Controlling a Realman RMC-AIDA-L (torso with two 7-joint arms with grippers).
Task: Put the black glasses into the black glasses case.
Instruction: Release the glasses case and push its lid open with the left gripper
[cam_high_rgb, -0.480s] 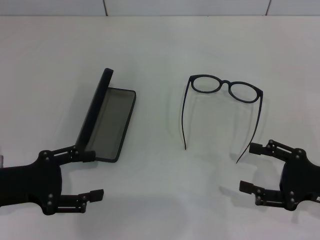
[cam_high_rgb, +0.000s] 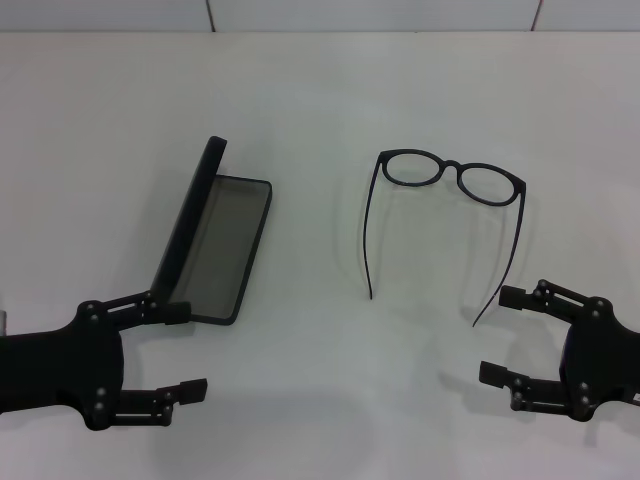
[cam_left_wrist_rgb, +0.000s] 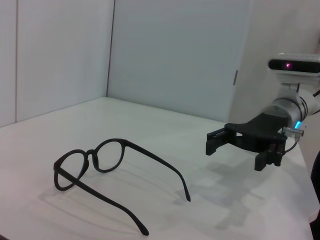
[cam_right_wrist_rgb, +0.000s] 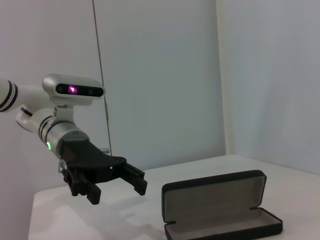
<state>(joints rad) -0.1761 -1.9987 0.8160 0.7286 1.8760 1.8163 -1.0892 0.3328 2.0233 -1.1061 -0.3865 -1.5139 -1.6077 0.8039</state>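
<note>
The black glasses (cam_high_rgb: 450, 178) lie on the white table at centre right, temple arms unfolded and pointing toward me; they also show in the left wrist view (cam_left_wrist_rgb: 100, 165). The black glasses case (cam_high_rgb: 215, 240) lies open at centre left, its lid raised on its left side and its grey lining showing; it also shows in the right wrist view (cam_right_wrist_rgb: 220, 205). My left gripper (cam_high_rgb: 185, 350) is open and empty just in front of the case's near end. My right gripper (cam_high_rgb: 505, 335) is open and empty, close to the tip of the right temple arm.
The white table (cam_high_rgb: 320, 90) runs back to a pale wall. In the left wrist view the right gripper (cam_left_wrist_rgb: 240, 142) shows beyond the glasses; in the right wrist view the left gripper (cam_right_wrist_rgb: 112, 182) shows beside the case.
</note>
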